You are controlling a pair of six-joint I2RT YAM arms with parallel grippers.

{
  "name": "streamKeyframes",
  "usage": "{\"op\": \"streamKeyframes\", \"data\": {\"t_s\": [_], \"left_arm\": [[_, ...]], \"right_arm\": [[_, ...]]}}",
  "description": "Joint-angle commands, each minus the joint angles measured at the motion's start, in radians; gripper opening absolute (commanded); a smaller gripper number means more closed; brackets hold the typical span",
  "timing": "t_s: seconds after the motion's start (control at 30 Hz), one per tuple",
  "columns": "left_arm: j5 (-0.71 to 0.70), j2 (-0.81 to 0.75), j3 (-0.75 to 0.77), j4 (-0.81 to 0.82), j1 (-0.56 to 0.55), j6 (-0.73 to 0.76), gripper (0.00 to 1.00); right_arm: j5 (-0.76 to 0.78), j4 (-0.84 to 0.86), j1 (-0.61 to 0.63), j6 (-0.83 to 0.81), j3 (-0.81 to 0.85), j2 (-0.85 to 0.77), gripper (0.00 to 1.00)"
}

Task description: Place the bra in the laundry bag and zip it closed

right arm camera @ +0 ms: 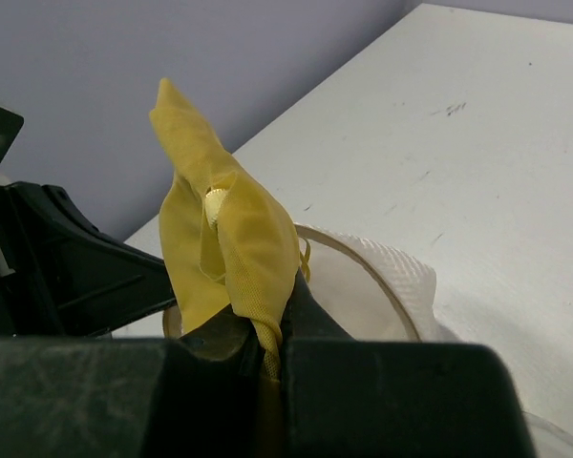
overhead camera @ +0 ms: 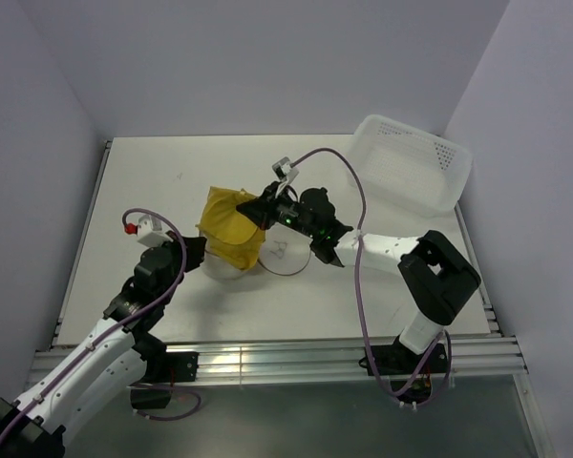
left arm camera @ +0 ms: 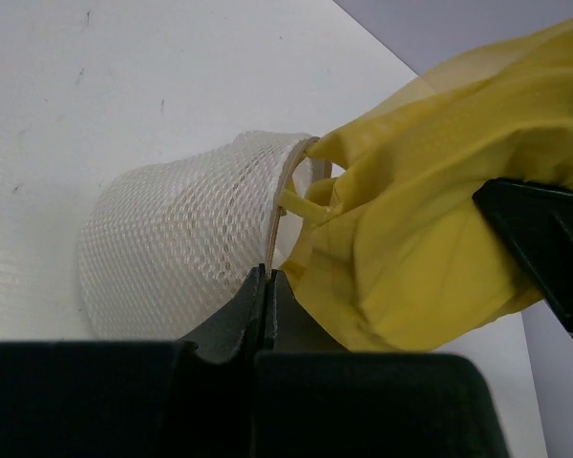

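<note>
White perforated plastic basket (overhead camera: 415, 162) at the far right corner of a white table (overhead camera: 153, 191) with a few small dark marks, pale lilac walls (overhead camera: 267, 57) around, ribbed metal rail (overhead camera: 267, 361) along the near edge.
</note>
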Motion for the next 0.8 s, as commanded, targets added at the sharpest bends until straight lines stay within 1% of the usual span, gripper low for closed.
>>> {"op": "streamKeyframes", "data": {"t_s": [0.0,0.17,0.2,0.27,0.43,0.5,0.53,0.63,0.7,0.77], "left_arm": [[0.037,0.016,0.015,0.075,0.005,0.003,0.00],[0.034,0.029,0.023,0.102,0.005,0.004,0.00],[0.038,0.029,0.021,0.115,0.004,0.009,0.00],[0.058,0.035,0.026,0.144,0.004,0.012,0.00],[0.063,0.052,0.046,0.150,0.004,0.013,0.00],[0.060,0.033,0.032,0.145,0.004,0.007,0.00],[0.058,0.027,0.029,0.138,0.004,0.007,0.00],[0.044,0.007,0.026,0.115,0.004,0.012,0.00],[0.049,0.007,0.026,0.119,0.005,0.015,0.00],[0.066,0.029,0.032,0.141,0.005,0.018,0.00]], "right_arm": [[0.006,0.060,0.022,-0.088,-0.006,-0.011,0.00],[-0.069,-0.007,0.030,-0.101,-0.021,0.012,0.00],[-0.089,-0.044,0.034,-0.103,-0.015,0.030,0.00],[-0.085,-0.070,0.054,-0.121,-0.009,0.052,0.00],[0.004,-0.152,0.074,-0.149,0.011,0.092,0.00],[0.038,-0.193,0.074,-0.164,0.009,0.078,0.00],[0.087,-0.210,0.076,-0.186,0.009,0.072,0.00],[0.162,-0.296,0.073,-0.262,0.020,0.027,0.00],[0.175,-0.368,0.073,-0.310,0.052,0.003,0.00],[0.149,-0.441,0.077,-0.331,0.099,0.000,0.00]]}}
